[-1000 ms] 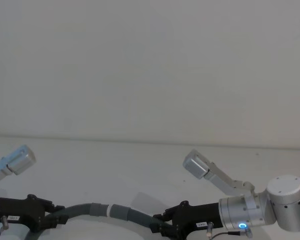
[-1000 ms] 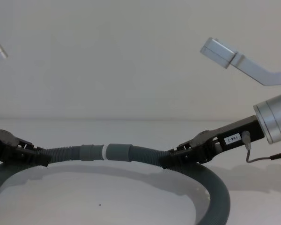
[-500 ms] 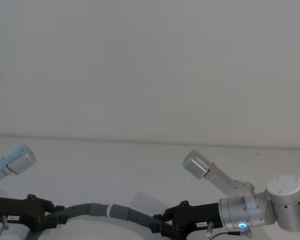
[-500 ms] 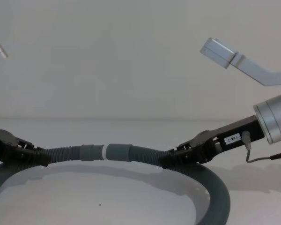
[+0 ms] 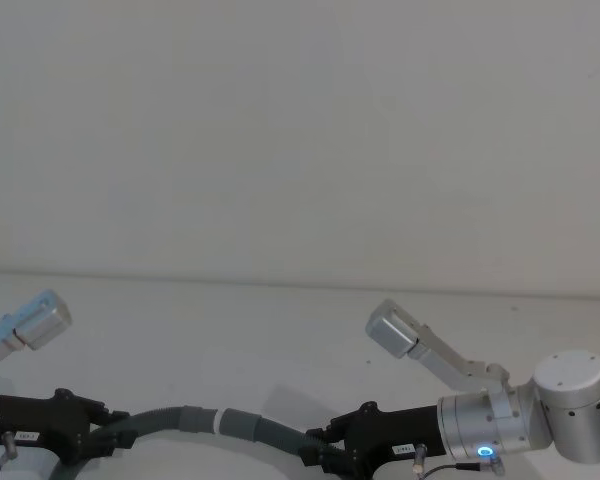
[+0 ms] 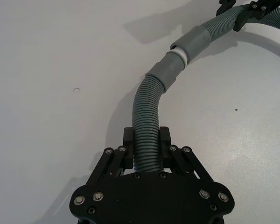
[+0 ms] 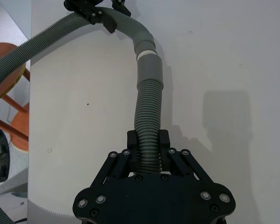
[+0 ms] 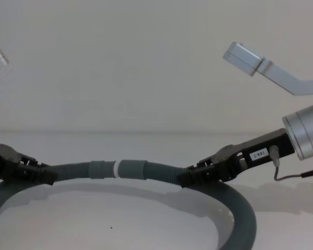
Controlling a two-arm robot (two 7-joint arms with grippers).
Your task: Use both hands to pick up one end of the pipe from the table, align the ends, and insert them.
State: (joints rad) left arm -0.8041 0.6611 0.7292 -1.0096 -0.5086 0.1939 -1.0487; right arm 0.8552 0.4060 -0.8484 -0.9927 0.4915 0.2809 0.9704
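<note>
Insertion step: I am clamping the pipe [image 8: 161,172] in the left hand [image 8: 44,176] and right hand [image 8: 190,179], just above the counter [image 8: 146,219]. Cuffs [image 8: 117,169] are meeting, white tip showing. Next I am judging a straight push together.

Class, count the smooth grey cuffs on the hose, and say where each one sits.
2. The left cuff and right cuff meet mid-hose above the table, a white ring between them, between the left claw and right claw.

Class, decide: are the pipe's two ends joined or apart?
Joined: the ends meet in line, a narrow white band between the cuffs; how deep it sits cannot be told.
</note>
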